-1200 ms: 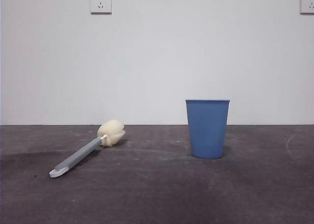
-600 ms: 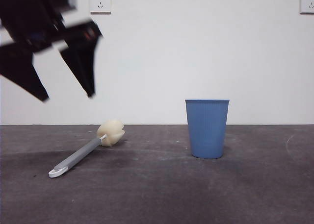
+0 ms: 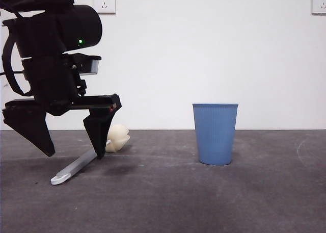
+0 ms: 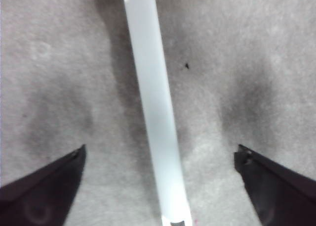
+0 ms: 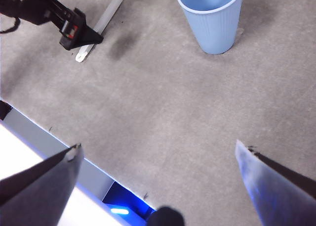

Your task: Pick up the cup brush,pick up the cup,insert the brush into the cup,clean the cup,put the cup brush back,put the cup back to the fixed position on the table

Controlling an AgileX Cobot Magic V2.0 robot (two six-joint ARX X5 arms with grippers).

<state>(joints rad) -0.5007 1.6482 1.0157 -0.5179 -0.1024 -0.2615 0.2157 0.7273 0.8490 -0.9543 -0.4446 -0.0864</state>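
Between the left claw's (image 3: 73,155) spread jaws lies the cup brush (image 4: 155,127).

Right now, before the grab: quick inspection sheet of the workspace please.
Surface: table, dark grey, pale scuffs, a small dark speck near the brush handle in the left wrist view.
Job's things: cup brush lying flat, sponge head toward the wall, looped end toward the camera; cup upright, apart from the brush, nothing seen inside.
Clutter: nothing seen.
Grippers: left claw low over the brush handle, jaws open and straddling it, not closed on it; right claw open, high, holding nothing.
Cables: a black cable loop on the left arm.
Surroundings: white wall, two wall sockets.
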